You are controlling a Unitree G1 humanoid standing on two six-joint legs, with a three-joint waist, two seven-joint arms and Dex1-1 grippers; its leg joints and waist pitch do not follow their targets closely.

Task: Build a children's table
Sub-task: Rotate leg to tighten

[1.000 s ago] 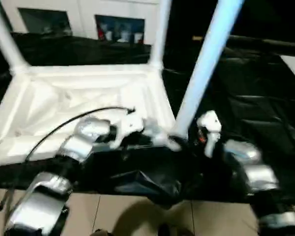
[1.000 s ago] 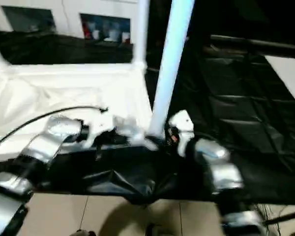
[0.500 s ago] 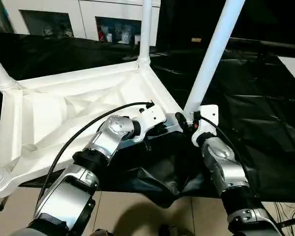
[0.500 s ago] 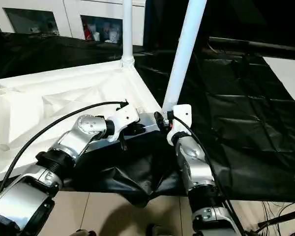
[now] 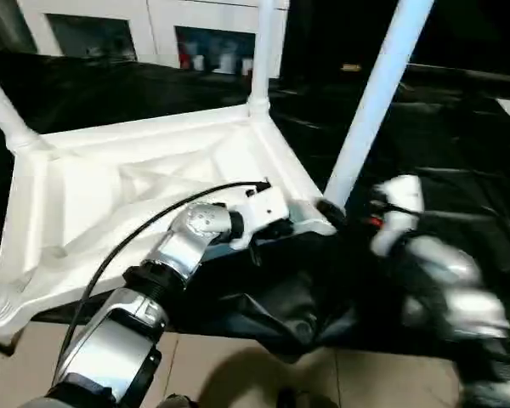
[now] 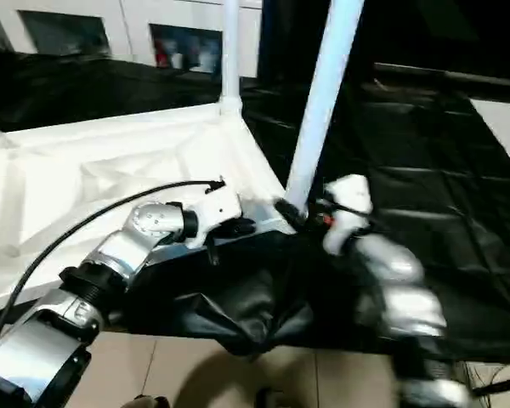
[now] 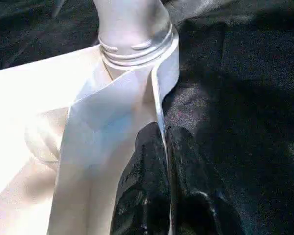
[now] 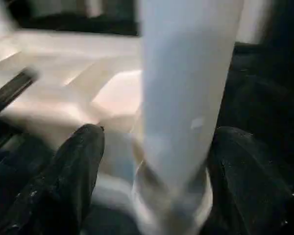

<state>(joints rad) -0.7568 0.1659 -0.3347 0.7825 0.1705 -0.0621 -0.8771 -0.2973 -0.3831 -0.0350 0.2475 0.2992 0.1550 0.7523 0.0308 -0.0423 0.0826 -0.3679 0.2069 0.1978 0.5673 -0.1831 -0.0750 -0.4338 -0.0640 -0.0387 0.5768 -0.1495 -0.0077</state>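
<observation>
The children's table top (image 5: 110,195) lies upside down on a black sheet, ribbed underside up. Four white legs stand in its corner sockets, at the far left (image 5: 4,110), the far middle (image 5: 263,51), the near left and the near right (image 5: 370,110). My left gripper (image 7: 162,134) is shut on the top's thin rim (image 7: 159,93), just short of the near-right socket (image 7: 137,49). My right gripper (image 8: 161,156) is open, with its two black fingers (image 8: 81,161) on either side of the base of the near-right leg (image 8: 186,88). That arm's white wrist (image 5: 398,204) sits to the right of the leg.
The black sheet (image 5: 442,144) covers the ground under and to the right of the table top. It bunches up at the near edge (image 5: 289,314) beside tan floor tiles (image 5: 238,374). White cabinets (image 5: 153,34) line the back. A black cable (image 5: 153,221) arcs over my left forearm.
My right gripper's fingers have spread wider around the near-right leg, and that forearm has drawn back to the right. The left gripper stays shut on the rim. The camera has shifted.
</observation>
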